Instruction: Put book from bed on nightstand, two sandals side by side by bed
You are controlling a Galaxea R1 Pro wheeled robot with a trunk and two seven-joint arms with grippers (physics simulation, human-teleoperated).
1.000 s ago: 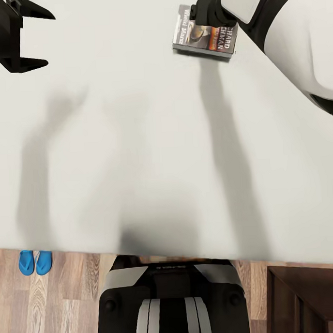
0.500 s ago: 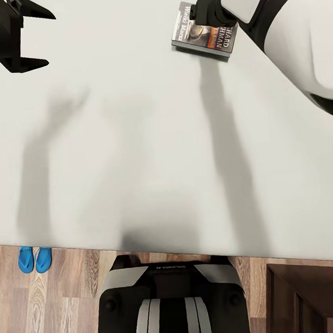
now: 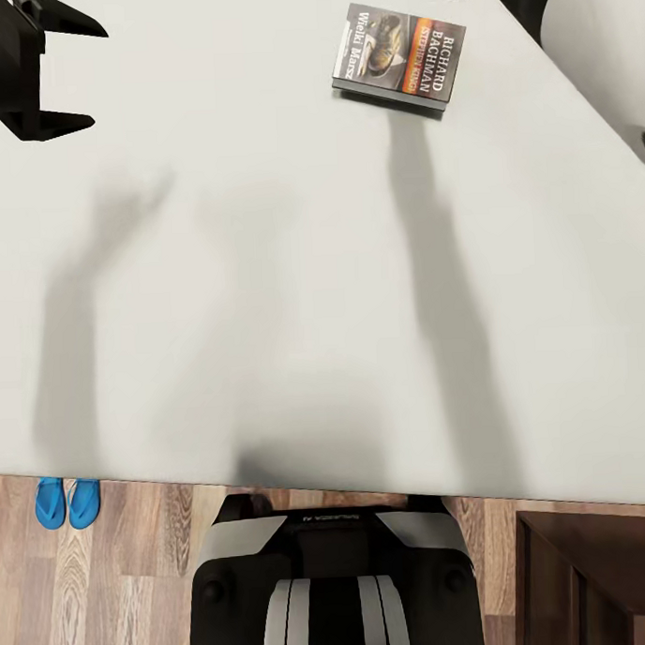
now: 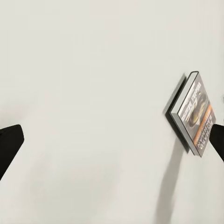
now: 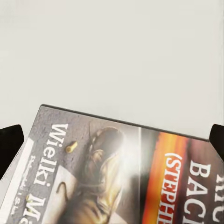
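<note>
The book (image 3: pixel 398 58), dark grey with an orange band, lies flat on the bed's pale mattress (image 3: pixel 292 267) toward the far right. My right gripper (image 5: pixel 112 144) hovers open just above the cover (image 5: pixel 116 177), with a dark fingertip at either side of the wrist view and nothing held. In the head view only a black sliver of it shows at the far edge, and the white right arm (image 3: pixel 597 57) crosses the corner. My left gripper (image 3: pixel 79 72) hangs open over bare mattress at the far left; from its wrist view the book (image 4: pixel 193 114) lies off to one side. Both blue sandals (image 3: pixel 68 504) lie side by side on the floor by the bed.
The wood-plank floor (image 3: pixel 136 575) runs along the bed's near edge, where my base (image 3: pixel 334 585) stands. A dark brown nightstand (image 3: pixel 597 583) sits at the near right corner, close to the base.
My right gripper has lifted off the book and drawn back beyond the picture's far edge, leaving the whole cover uncovered. The book stays on the mattress. The left arm has not moved.
</note>
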